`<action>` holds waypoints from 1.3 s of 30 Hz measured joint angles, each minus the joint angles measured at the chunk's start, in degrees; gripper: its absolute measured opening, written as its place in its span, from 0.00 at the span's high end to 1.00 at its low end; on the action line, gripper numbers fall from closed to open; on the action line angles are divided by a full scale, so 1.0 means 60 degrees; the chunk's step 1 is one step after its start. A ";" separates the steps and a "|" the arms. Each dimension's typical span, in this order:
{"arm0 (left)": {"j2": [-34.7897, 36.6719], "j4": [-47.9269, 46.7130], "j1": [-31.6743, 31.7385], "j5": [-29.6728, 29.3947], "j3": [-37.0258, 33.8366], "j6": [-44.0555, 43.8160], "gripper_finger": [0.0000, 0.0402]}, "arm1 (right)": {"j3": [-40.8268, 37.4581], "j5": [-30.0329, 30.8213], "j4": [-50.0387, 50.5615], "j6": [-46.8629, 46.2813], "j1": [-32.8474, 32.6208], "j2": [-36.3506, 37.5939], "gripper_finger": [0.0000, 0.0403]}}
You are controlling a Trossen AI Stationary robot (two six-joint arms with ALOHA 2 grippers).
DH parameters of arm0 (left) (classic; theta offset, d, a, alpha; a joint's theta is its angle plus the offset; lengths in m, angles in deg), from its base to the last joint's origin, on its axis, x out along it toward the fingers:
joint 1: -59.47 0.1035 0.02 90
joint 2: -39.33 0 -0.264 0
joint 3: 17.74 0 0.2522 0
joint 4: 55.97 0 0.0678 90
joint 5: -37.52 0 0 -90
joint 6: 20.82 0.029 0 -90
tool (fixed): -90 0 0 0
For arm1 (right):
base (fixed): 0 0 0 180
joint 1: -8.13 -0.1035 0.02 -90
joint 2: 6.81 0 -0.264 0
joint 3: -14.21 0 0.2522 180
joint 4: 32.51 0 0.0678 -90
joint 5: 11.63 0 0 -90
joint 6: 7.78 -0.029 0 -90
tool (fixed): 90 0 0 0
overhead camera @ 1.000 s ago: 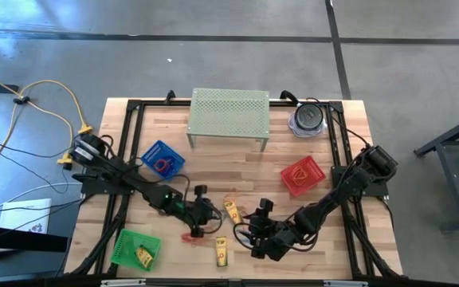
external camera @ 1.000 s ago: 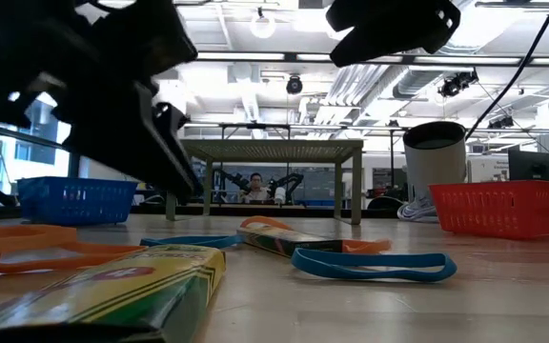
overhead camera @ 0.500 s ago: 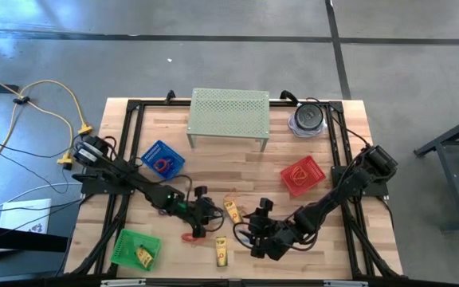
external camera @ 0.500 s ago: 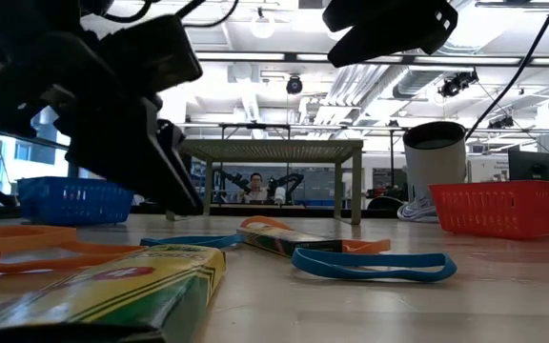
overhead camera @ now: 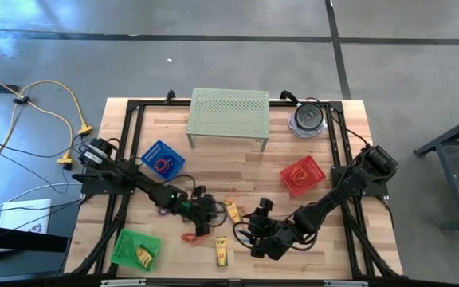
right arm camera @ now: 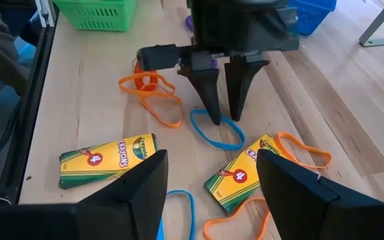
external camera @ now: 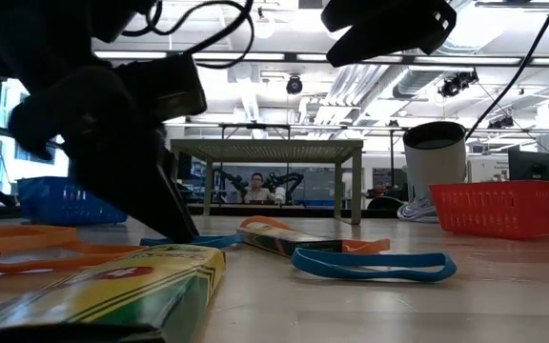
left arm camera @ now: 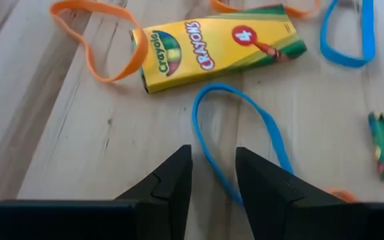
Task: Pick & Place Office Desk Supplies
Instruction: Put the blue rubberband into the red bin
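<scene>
1. My left claw (left arm camera: pixel 213 175) hangs low over the table (overhead camera: pixel 237 167), fingers a little apart, tips straddling one side of a blue band (left arm camera: pixel 242 143) and pinching nothing.
2. Just past that band lies one yellow crayon box (left arm camera: pixel 219 45), flat, with an orange band (left arm camera: pixel 99 40) touching its end; a second blue band (left arm camera: pixel 347 37) lies beyond it.
3. My right claw (right arm camera: pixel 209 190) hovers near the front edge, fingers spread wide and empty; beneath it I count two crayon boxes (right arm camera: pixel 109 160), two blue bands and three orange ones.
4. Farther out stand three baskets: green (overhead camera: pixel 135 248) with one crayon box inside, blue (overhead camera: pixel 162 158), red (overhead camera: pixel 302 175).
5. Farthest stands one pale green stand (overhead camera: pixel 229 115).
</scene>
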 joint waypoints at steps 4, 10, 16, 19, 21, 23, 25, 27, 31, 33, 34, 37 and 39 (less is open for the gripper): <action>-0.0390 -0.0060 0.0065 0.0048 0.0014 -0.0224 0.74 | 0.0000 0.0004 -0.0001 0.0002 0.0000 0.0000 0.46; -0.0492 -0.0145 -0.0017 -0.0222 0.0004 0.0264 0.94 | 0.0000 0.0029 0.0003 0.0002 0.0005 0.0000 0.46; -0.0518 -0.0175 -0.0148 -0.0602 0.0000 0.0532 0.99 | 0.0000 0.0029 -0.0001 0.0002 0.0007 0.0000 0.46; -0.0450 -0.0197 -0.0191 -0.0694 -0.0007 0.0534 1.00 | 0.0000 0.0029 0.0003 0.0002 0.0007 0.0000 0.46; -0.0247 -0.0217 -0.0239 -0.0773 -0.0007 0.0570 1.00 | 0.0000 0.0029 0.0003 0.0002 0.0007 0.0000 0.46; 0.0028 -0.0261 -0.0343 -0.1006 -0.0007 0.0769 1.00 | 0.0000 0.0029 0.0007 0.0002 0.0009 0.0000 0.46; 0.0341 -0.0427 -0.0466 -0.1299 -0.0038 0.0996 1.00 | 0.0000 0.0029 0.0016 0.0002 0.0007 0.0000 0.46; 0.0573 -0.0666 -0.0599 -0.1661 -0.0038 0.1244 1.00 | 0.0000 0.0026 0.0018 0.0002 0.0010 0.0000 0.46; 0.1005 -0.0759 -0.0711 -0.1985 0.0022 0.1281 1.00 | 0.0000 0.0025 0.0021 0.0000 0.0009 0.0000 0.46; 0.1141 -0.0837 -0.0711 -0.2033 0.0038 0.1328 1.00 | 0.0000 0.0025 0.0019 -0.0016 0.0009 0.0000 0.46; 0.1210 -0.0852 -0.0705 -0.2062 0.0098 0.1416 1.00 | 0.0000 0.0025 0.0014 -0.0020 0.0007 0.0000 0.46; 0.1474 -0.0770 -0.0744 -0.2107 0.0389 0.1890 1.00 | 0.0000 0.0029 -0.0034 -0.0013 0.0022 0.0000 0.46; 0.1579 -0.0748 -0.0780 -0.2109 0.0600 0.2159 1.00 | 0.0000 0.0029 -0.0040 -0.0013 0.0031 0.0000 0.46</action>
